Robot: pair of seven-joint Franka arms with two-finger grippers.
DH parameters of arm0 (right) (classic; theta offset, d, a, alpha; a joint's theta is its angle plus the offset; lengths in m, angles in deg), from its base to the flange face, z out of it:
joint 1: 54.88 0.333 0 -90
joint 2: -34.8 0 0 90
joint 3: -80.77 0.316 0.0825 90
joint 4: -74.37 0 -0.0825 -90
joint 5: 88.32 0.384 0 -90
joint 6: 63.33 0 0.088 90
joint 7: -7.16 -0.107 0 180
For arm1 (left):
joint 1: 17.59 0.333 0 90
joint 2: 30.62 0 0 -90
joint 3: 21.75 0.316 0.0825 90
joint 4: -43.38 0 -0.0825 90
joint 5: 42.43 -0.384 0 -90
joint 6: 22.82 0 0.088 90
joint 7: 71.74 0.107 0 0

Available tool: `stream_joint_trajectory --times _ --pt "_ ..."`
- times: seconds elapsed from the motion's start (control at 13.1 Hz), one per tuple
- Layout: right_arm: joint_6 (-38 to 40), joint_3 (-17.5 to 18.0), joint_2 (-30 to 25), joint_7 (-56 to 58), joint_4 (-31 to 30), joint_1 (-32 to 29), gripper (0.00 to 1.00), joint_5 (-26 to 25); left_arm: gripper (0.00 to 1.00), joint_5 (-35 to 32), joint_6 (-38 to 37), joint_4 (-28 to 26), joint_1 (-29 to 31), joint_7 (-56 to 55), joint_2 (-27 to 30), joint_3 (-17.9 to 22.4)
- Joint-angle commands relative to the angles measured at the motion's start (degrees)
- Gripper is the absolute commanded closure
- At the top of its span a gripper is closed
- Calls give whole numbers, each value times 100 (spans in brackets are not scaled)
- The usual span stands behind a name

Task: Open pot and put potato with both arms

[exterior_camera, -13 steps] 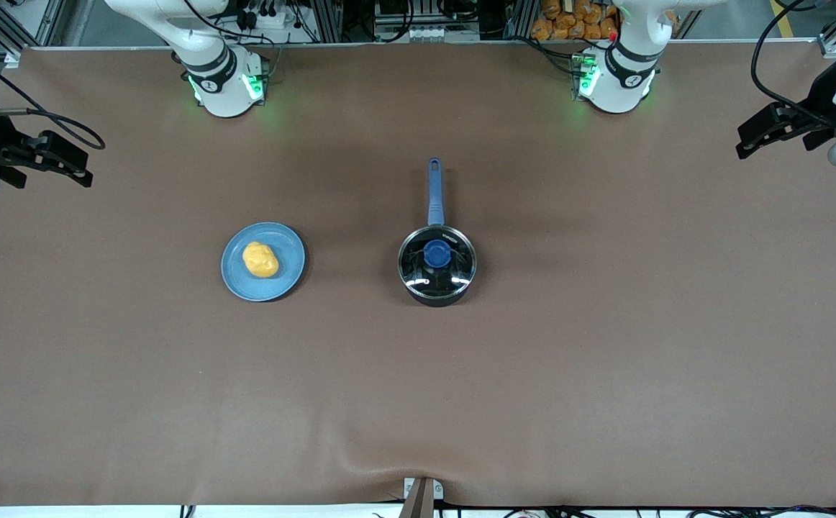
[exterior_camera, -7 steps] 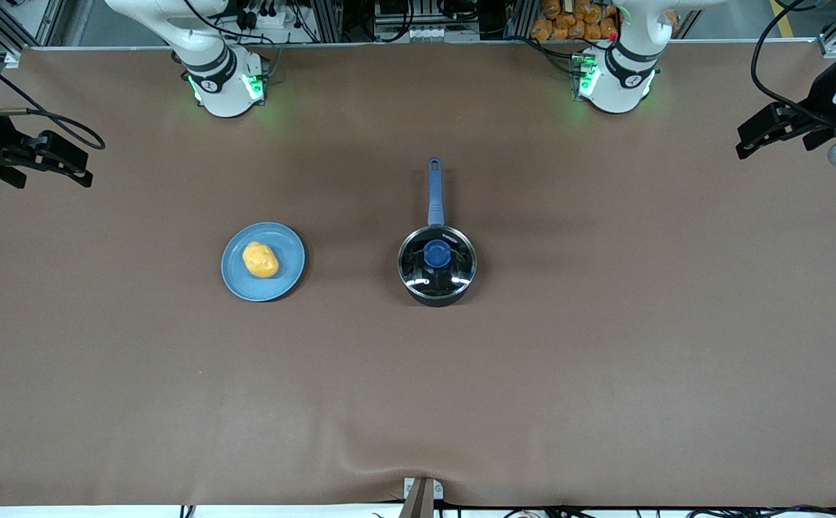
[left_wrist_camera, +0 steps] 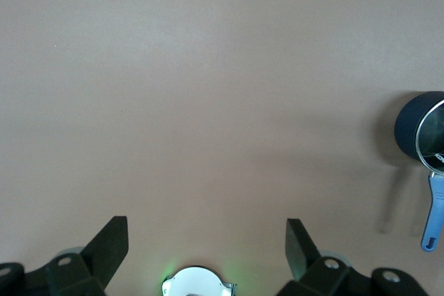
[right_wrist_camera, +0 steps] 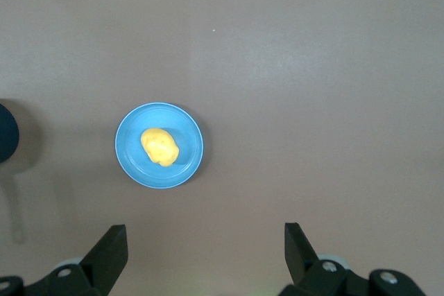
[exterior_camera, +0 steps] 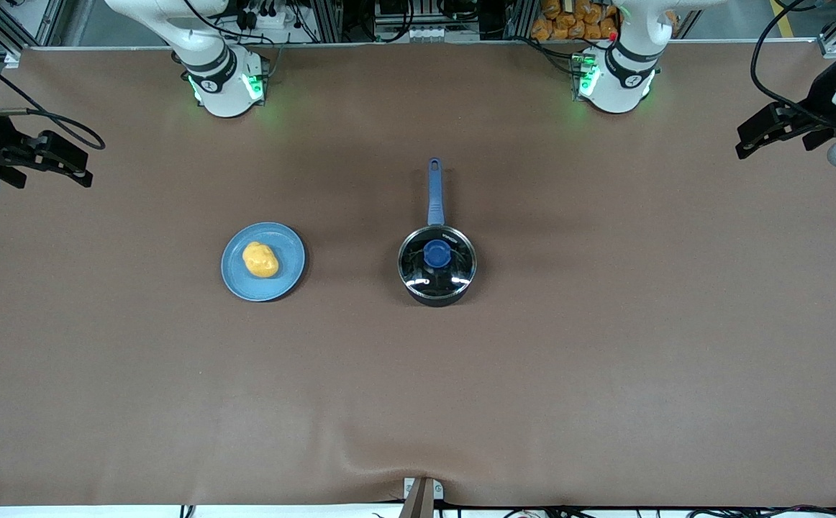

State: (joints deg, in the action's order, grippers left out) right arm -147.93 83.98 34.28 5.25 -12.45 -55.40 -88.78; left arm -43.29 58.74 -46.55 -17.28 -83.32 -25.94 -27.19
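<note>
With both arms waiting high, the left gripper (left_wrist_camera: pixel 207 240) and right gripper (right_wrist_camera: pixel 205 247) spread empty, the left should descend squarely over the pot (exterior_camera: pixel 437 265) lid's knob (exterior_camera: pixel 437 253) before pinching.

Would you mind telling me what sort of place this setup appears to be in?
Probably a robotics lab: two white jointed robot arms bolted along a brown-covered table, aluminium framing and cables past its edge, and props laid out, a black saucepan with a glass lid and a yellow lumpy potato on a flat blue plate.

Robotics laboratory: brown-covered test table (exterior_camera: pixel 605 374), aluminium-profile framing (exterior_camera: pixel 332 18) and loose black cabling (exterior_camera: pixel 274 14) at twelve o'clock.
</note>
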Motion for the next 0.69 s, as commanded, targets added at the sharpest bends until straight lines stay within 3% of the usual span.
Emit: stream_joint_trajectory --times 0.0,0.46,0.61 --pt "49 13 43 42 86 -36 0 81 0 -28 -62 90 21 112 -46 -27" --pt "49 13 43 42 86 -44 0 72 0 -11 34 91 -101 -19 -213 -97" --pt "66 13 43 33 86 -27 0 81 0 -28 271 117 -259 -124 -563 -430"
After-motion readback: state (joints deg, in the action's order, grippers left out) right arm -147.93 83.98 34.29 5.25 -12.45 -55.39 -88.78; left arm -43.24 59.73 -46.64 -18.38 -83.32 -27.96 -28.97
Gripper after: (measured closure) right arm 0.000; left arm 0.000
